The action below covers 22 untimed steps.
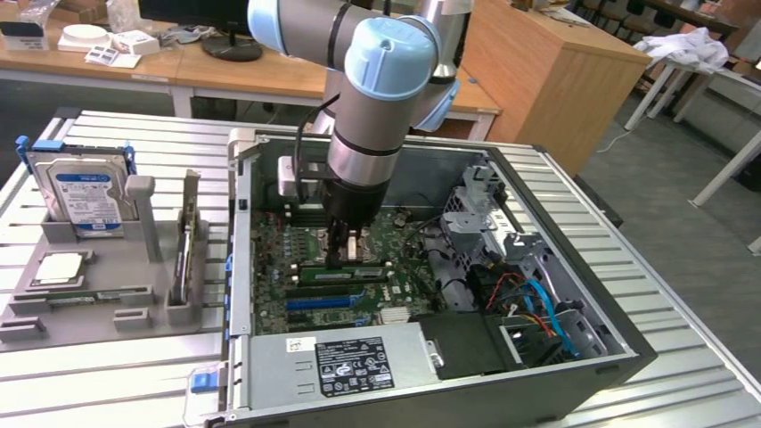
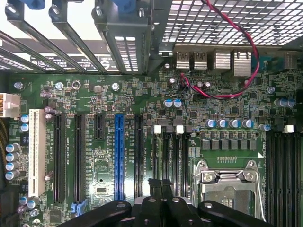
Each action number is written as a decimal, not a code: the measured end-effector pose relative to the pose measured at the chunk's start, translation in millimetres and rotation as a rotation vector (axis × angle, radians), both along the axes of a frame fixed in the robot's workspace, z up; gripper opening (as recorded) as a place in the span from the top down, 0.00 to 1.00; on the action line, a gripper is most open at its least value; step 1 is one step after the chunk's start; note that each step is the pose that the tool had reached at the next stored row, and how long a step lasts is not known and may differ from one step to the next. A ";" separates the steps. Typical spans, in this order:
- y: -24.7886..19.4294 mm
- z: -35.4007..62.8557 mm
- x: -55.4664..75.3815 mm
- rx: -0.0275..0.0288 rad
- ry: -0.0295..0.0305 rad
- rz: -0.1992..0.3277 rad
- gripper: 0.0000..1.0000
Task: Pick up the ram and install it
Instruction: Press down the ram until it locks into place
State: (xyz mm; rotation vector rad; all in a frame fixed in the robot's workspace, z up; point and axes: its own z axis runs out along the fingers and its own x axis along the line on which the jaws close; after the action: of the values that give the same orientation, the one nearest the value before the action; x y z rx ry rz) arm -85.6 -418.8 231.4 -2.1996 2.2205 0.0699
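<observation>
Inside the case: gripper [image 1: 341, 260] closed, pressing down on ram [image 1: 345, 273]
Progress: ram at its motherboard [image 2: 94, 142] slot; full seating unclear

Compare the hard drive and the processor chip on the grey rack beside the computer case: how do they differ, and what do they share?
The hard drive stands upright in its slot; the processor chip lies flat. The hard drive carries a blue label; the processor chip is plain silver. The hard drive is boxy and larger; the processor chip is a small, thin square. Both sit on the grey rack, outside the computer case.
</observation>
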 end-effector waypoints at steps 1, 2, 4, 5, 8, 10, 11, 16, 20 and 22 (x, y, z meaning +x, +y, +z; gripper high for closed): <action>0.4 0.1 0.0 -0.0003 0.0002 0.000 0.89; 0.8 0.1 0.0 -0.0003 0.0002 0.000 0.89; 0.8 0.1 0.0 -0.0003 0.0002 0.000 0.89; 0.8 0.1 0.0 -0.0003 0.0002 0.000 0.89; 0.8 0.1 0.0 -0.0005 0.0003 0.000 0.89; 0.9 -0.3 0.0 -0.0004 0.0002 0.000 0.89; 0.8 -0.6 0.0 -0.0004 0.0002 0.000 0.89; 0.8 -0.7 0.0 -0.0004 0.0002 0.000 0.89; 0.8 -1.4 0.0 -0.0003 0.0002 0.000 0.89; 0.8 -1.4 0.0 -0.0004 0.0002 0.000 0.89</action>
State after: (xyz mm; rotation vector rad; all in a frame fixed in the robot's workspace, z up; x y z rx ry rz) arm -85.6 -418.0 230.0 -2.2002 2.2206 0.0696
